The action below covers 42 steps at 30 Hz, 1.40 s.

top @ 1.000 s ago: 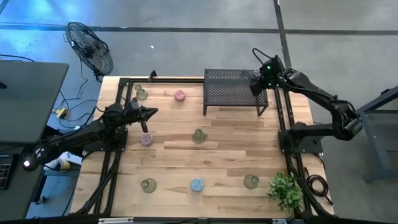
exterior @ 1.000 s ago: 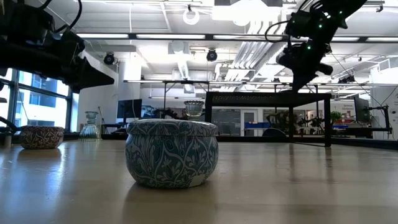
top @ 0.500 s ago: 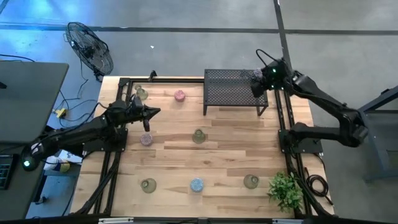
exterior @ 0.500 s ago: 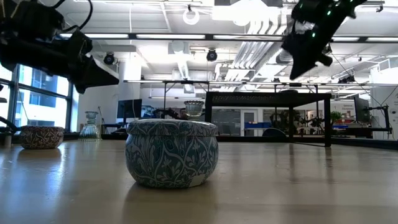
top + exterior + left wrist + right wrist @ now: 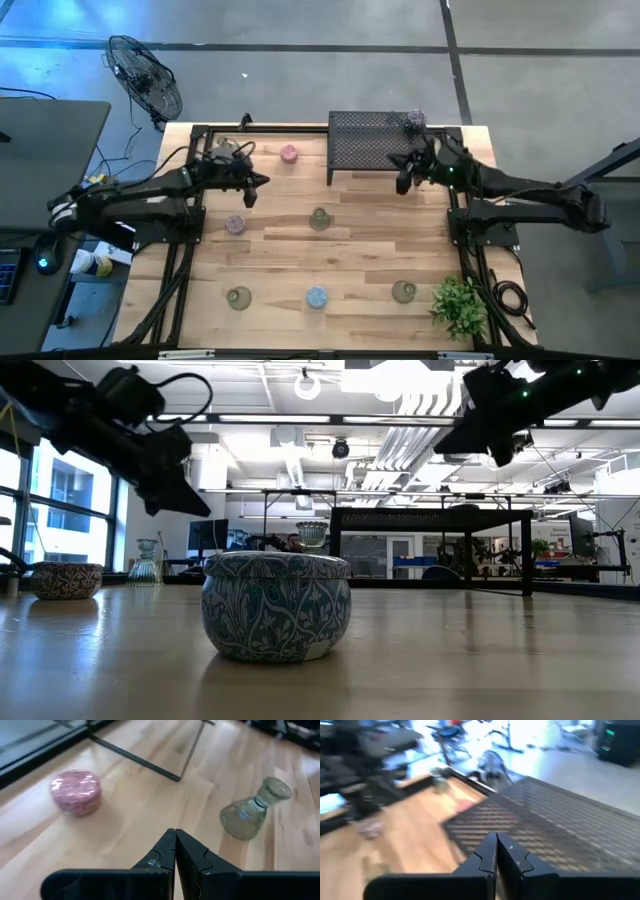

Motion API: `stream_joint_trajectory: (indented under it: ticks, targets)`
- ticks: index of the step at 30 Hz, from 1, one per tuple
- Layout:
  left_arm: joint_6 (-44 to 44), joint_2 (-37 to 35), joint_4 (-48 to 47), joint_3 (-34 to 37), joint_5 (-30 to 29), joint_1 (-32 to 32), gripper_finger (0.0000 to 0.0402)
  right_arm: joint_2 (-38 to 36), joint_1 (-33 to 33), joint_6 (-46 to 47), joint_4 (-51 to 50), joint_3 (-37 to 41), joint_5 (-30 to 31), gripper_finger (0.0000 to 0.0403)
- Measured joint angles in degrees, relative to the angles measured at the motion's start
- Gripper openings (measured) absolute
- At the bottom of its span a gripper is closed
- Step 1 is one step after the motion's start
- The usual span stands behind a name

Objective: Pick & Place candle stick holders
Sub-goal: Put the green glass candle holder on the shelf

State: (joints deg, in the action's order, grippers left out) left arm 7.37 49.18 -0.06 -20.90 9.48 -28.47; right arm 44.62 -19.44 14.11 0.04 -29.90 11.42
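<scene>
sitting upright, glittery pink round holder (image 5: 76,791)

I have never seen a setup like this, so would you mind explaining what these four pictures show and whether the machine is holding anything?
These are two dark robot arms at a wooden table. One camera looks straight down, one sits level with the tabletop, and one rides on each wrist. From above, the left gripper hovers near a pink candle holder; the right gripper hovers by the black mesh rack, which carries a purple holder. More small holders dot the table, with a leafy plant at one corner. The low view's big patterned pot is the light blue holder. Both grippers are shut and empty.
</scene>
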Motion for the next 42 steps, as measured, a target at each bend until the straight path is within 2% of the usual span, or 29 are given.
stream_joint_trajectory:
  ticks: [4,11,13,18,21,25,30,34,37,42]
  targets:
    - [-1.6,4.1,3.9,-0.9,4.6,0.0,0.0002,1.1,5.5,-2.1,0.5,-0.5,0.2,0.0]
    - [-3.0,7.6,11.8,-0.9,5.1,0.0,0.0002,3.4,12.3,-0.7,0.8,-0.9,2.0,0.0]
    - [-3.0,8.3,14.6,-0.9,5.6,0.0,0.0002,5.4,14.5,1.3,0.8,-0.5,3.0,0.0]
    - [-3.0,10.8,22.5,-0.9,12.0,0.0,0.0002,12.8,19.7,5.4,6.0,-0.4,3.7,0.0002]
    - [-2.8,12.6,25.5,-0.9,12.7,0.0,0.0002,18.1,21.8,6.0,9.2,-1.2,3.8,0.0017]
    - [-2.8,14.6,32.2,2.1,10.3,0.0,0.0002,24.8,23.2,6.6,8.6,-6.6,3.3,0.0067]
    - [-2.4,15.5,40.8,7.4,4.4,0.0,0.0002,34.2,23.7,6.4,4.8,-15.0,3.2,0.0159]
    - [-3.2,15.5,41.0,8.9,0.3,0.0,0.0002,42.0,23.7,6.9,-1.2,-22.5,3.2,0.0246]
    - [-4.4,15.5,40.9,9.6,-0.3,0.0,0.0002,47.4,23.7,5.9,-6.2,-28.9,0.8,0.0305]
    - [-4.6,15.5,40.8,10.2,-0.1,0.0,0.0002,54.7,23.6,-0.7,-12.2,-37.2,-1.0,0.0366]
